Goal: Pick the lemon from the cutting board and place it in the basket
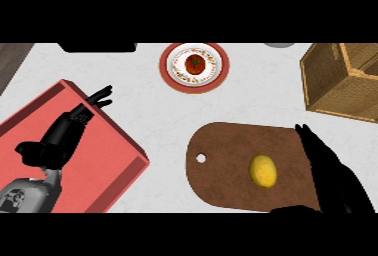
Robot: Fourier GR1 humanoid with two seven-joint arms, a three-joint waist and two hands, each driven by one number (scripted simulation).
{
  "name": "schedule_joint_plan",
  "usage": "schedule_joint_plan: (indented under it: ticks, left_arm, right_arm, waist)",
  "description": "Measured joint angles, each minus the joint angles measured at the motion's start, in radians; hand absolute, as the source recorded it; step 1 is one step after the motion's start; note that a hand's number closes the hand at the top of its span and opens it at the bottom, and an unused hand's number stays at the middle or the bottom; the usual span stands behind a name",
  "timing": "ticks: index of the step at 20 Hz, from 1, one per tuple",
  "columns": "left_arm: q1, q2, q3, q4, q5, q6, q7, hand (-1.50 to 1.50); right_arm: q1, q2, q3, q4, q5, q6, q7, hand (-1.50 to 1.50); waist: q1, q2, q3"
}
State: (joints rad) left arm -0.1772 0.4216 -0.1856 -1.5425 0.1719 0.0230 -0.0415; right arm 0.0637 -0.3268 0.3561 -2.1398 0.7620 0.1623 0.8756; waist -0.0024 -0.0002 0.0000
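— While parked at the near right corner of the cutting board, looks set for a side-on scoop: right hand laid along the board's right edge, fingers straight and pointing away, thumb spread wide toward the board's near edge. Holding nothing yet.

— Why so wide?

— Probably to leave a gap big enough for the lemon. Lies on the board's right half, just left of that palm, apart from it and uncovered.

— Touching the board, or hovering above?

— Hard to tell from straight overhead; possibly just above.

— And left of the board?

— Left hand over the red tray, well apart from the board, fingers relaxed and slightly fanned, gripping nothing. Kept out of the way, presumably; a one-handed job.

— Farther off?

— Beyond the board's far edge, a red-rimmed plate with food on it, off the likely path. Beyond the board's far right corner, the wicker basket. Same side as the working hand, hence the choice of the right one: a short carry off the board with nothing between.

— Next?

— Close round the lemon first, then lift clear before swinging toward the basket. Round and smooth, so liable to roll if nudged.
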Motion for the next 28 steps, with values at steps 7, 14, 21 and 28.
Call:
schedule_joint_plan:
  ticks: [7, 14, 21, 28]
  left_arm:
    - [-0.003, -0.049, 0.043, 0.025, -0.049, -0.044, -0.014, 0.00]
    - [0.016, -0.076, 0.080, -0.054, -0.072, -0.077, 0.057, 0.00]
    - [0.027, -0.112, 0.104, -0.066, -0.110, -0.098, 0.064, 0.00]
    - [0.041, -0.129, 0.150, -0.051, -0.125, -0.153, 0.039, 0.00]
  right_arm:
    - [0.032, 0.054, 0.016, 0.027, 0.057, -0.030, -0.072, -1.50]
    - [0.037, 0.099, 0.026, 0.020, 0.090, -0.013, -0.087, -1.50]
    - [0.009, 0.154, 0.062, 0.059, 0.164, 0.030, -0.032, -1.50]
    - [-0.031, 0.189, 0.036, 0.169, 0.191, 0.026, -0.069, -1.50]
  waist:
    - [0.000, 0.000, 0.000]
    - [0.002, -0.001, 0.000]
    - [0.002, 0.000, 0.000]
    - [0.003, 0.000, 0.000]
